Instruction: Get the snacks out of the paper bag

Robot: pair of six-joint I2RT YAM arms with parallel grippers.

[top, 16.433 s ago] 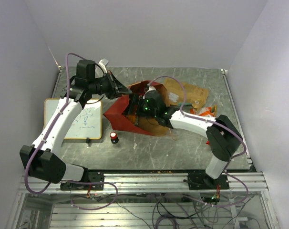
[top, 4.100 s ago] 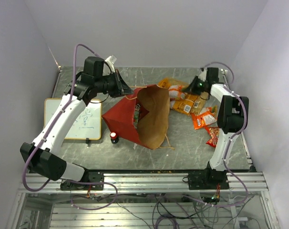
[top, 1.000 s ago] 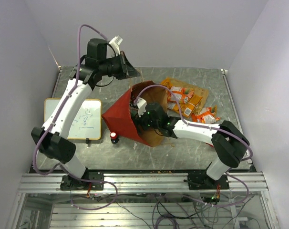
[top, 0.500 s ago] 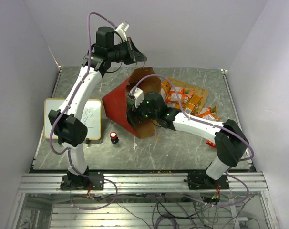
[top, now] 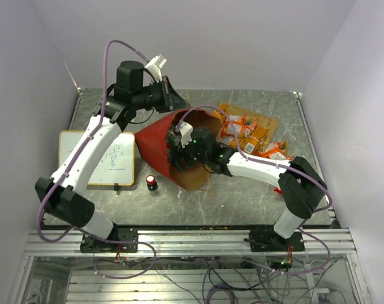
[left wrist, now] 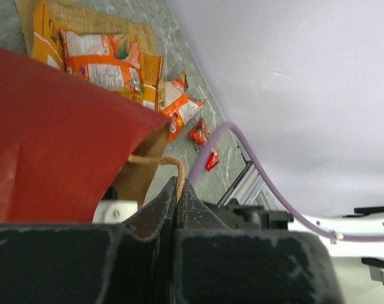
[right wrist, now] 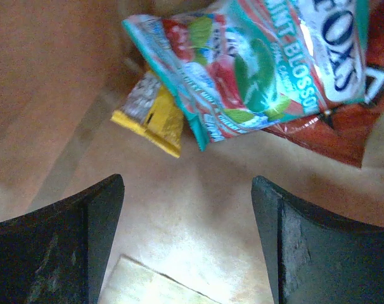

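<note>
Grey marble counter (top: 243,190), pale walls around. Red paper bag (top: 155,140) tilted at counter centre, mouth toward right side. Left pincer (left wrist: 177,187) clamped tight on cord handle (left wrist: 155,160), holding bag rim up. Right pincer (right wrist: 187,190) spread wide inside bag, short of teal mint candy pack (right wrist: 262,63), yellow packet (right wrist: 151,114), red packet (right wrist: 334,136). Orange chip bags (top: 246,130) lie toward far right corner.

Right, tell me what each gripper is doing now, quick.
Left gripper: shut on the cord handle of the paper bag.
Right gripper: open, empty, inside the paper bag, facing a mint candy packet.
</note>
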